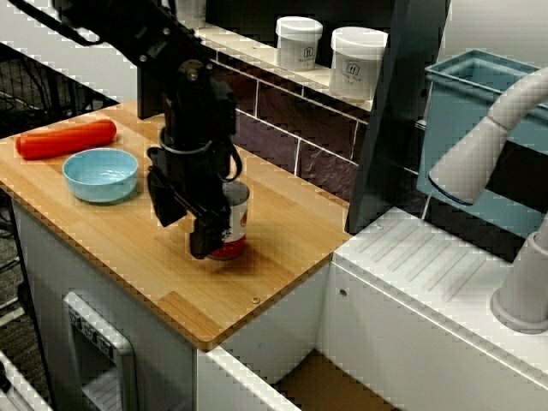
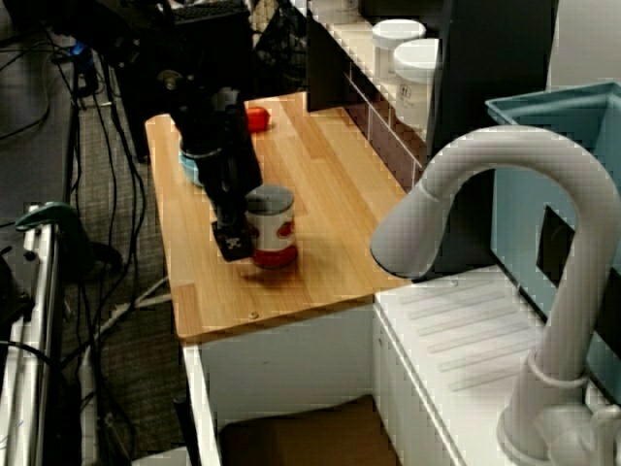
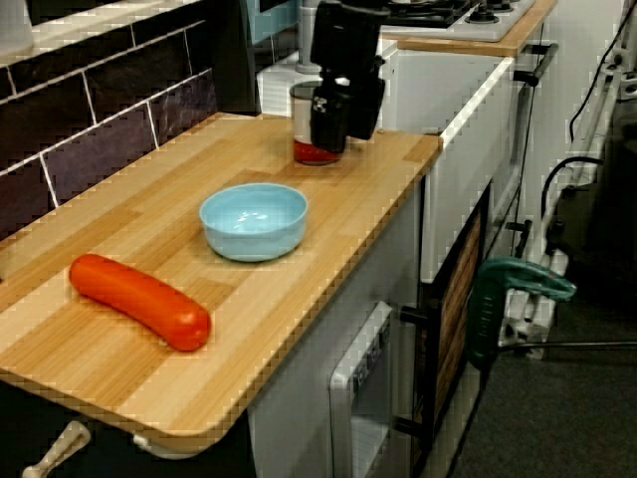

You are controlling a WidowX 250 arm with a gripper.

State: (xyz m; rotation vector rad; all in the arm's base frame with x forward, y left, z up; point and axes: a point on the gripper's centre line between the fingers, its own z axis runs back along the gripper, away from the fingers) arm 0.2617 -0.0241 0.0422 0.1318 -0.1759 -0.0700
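A wooden counter (image 1: 282, 248) fills the scene, butted against a white sink unit (image 1: 428, 282). The unit's curved tap (image 1: 488, 145) crowds the right of the view from the counter's front corner, and a blue tub (image 1: 467, 111) sits behind it.

A black robot arm (image 1: 193, 94) leans in over the middle of the board and bends steeply down. That angle seems chosen to bring its fingers level with the side of something short.

At the board's far left end lies a red sausage (image 1: 67, 139) on its side. A pale blue bowl (image 1: 100, 174) stands just beside it, mouth up and with nothing seen in it. Both are well apart from the arm's working end.

Two white jars (image 1: 300, 41) (image 1: 357, 62) stand on the tiled ledge at the back, off the board altogether.

A can (image 1: 238, 224) with a red and white label stands upright on its base near the counter's right edge, its weight on the wood.

The gripper (image 1: 184, 233) is down at the can's height. Its two fingers look spread rather than pinched, and the nearer one lies against the can's wall. In the view over the tap the can shows on one side of the gripper (image 2: 233, 243). In the view along the counter the gripper (image 3: 338, 119) hides most of it. Whether the can sits between the fingers cannot be told, and no firm hold shows.
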